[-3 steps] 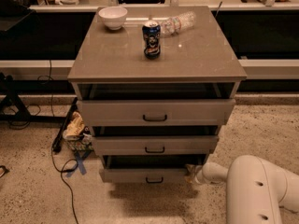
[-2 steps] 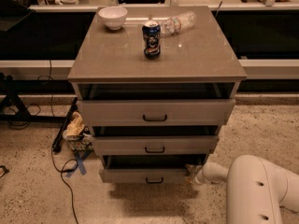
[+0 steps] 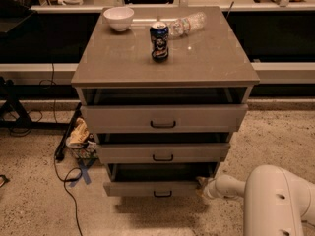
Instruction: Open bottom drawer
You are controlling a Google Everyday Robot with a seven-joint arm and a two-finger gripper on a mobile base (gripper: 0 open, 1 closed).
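The bottom drawer (image 3: 152, 188) is the narrowest grey-taupe front, lowest on the cabinet (image 3: 162, 63), with a small black bar handle (image 3: 162, 194). It stands pulled out a little, a dark gap showing above its front. My gripper (image 3: 203, 184) reaches in from the lower right on a white arm (image 3: 278, 200). It sits at the right end of the bottom drawer's front, by the cabinet's lower right corner.
The two upper drawers (image 3: 163, 117) also stand slightly out. On the cabinet top are a white bowl (image 3: 118, 18), a blue can (image 3: 159, 42) and a lying plastic bottle (image 3: 187, 23). Cables and a crumpled bag (image 3: 78, 134) lie on the floor at the left.
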